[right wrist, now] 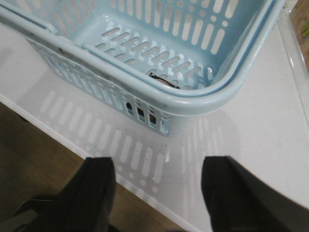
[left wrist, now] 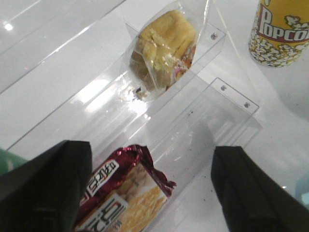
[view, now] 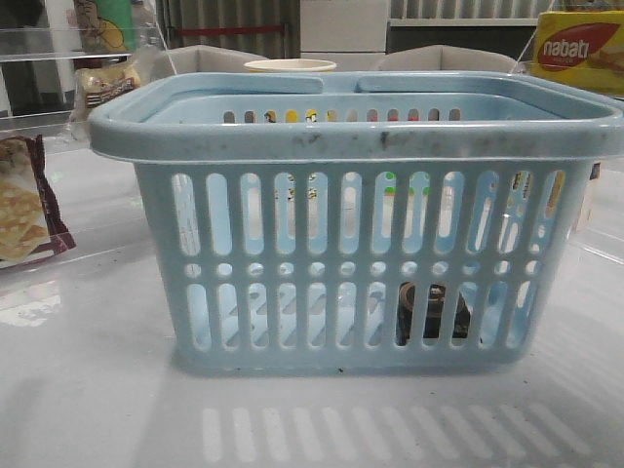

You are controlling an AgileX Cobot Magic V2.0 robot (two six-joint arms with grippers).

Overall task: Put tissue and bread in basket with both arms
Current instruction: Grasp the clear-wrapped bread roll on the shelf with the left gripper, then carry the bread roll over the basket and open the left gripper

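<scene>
The tissue [view: 434, 314] already lies inside the basket [view: 361, 136], at its front right corner. The bread [left wrist: 161, 48] rests on a clear shelf toward the far left corner of the bench [view: 88, 409]. The left gripper [left wrist: 152, 186] has its fingers wide open and empty above the cracker packet [left wrist: 125, 198]; it should go forward past the packet, avoid the acrylic edges, and close gently on the wrapper. The right gripper [right wrist: 157, 193], also open and empty, hangs over the near bench edge, clear of the basket.
</scene>
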